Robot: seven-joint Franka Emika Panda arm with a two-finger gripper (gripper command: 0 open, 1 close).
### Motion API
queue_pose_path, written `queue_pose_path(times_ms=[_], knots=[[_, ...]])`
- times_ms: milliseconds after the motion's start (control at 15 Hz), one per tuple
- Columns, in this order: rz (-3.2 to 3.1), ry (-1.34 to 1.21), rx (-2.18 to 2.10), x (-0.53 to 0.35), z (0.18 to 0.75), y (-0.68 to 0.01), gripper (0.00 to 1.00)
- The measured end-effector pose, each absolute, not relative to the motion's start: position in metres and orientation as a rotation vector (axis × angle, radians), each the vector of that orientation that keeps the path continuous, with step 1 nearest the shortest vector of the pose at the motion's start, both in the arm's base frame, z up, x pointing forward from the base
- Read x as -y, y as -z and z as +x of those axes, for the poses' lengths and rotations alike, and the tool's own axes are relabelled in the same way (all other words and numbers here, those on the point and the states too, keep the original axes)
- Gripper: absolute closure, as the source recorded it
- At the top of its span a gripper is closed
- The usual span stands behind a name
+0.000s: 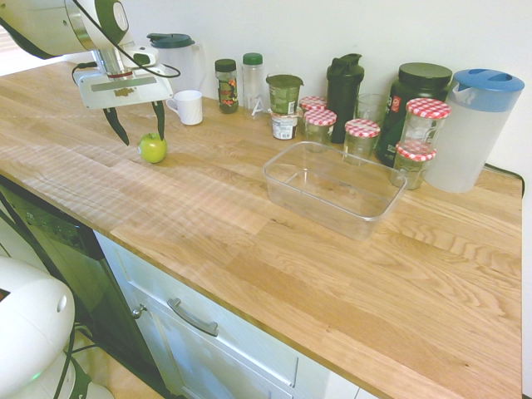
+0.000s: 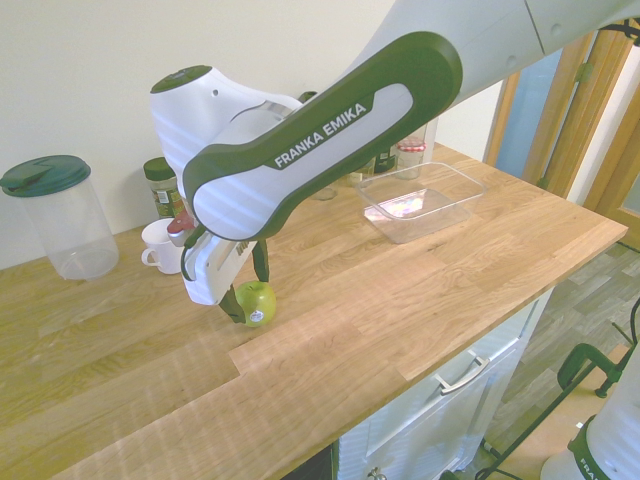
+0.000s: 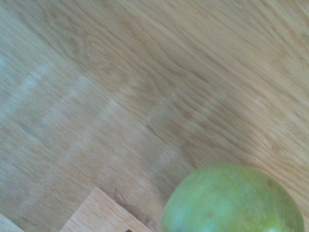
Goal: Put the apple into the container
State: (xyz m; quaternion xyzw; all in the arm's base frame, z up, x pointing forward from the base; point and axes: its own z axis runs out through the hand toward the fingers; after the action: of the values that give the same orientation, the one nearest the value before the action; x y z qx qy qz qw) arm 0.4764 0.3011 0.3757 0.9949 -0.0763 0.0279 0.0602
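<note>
While the gripper (image 1: 139, 125) hangs with its fingers spread wide, I see the apple (image 1: 152, 148) on the worktop (image 1: 274, 241) just below and between them, well apart from the container (image 1: 334, 188). My second exterior view shows one finger (image 2: 261, 262) close against the apple (image 2: 255, 302), though I cannot tell if it touches; the wrist view cuts the fruit (image 3: 234, 200) off at its edge.

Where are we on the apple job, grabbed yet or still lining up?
Lining up. The open pincer sits over the apple, fingers on either side, not closed. The apple rests on the wooden counter. Left: grasp, lift, carry to the empty clear container.
</note>
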Motion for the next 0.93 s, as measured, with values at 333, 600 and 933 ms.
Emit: queue_pose_path(times_ms=[333, 600, 933], knots=[[3.015, -0.043, 0.204, -0.314, 0.479, -0.356, 0.0], [3.013, -0.013, 0.2, -0.317, 0.481, -0.336, 1.0], [3.017, -0.013, 0.215, -0.317, 0.483, -0.337, 1.0]])
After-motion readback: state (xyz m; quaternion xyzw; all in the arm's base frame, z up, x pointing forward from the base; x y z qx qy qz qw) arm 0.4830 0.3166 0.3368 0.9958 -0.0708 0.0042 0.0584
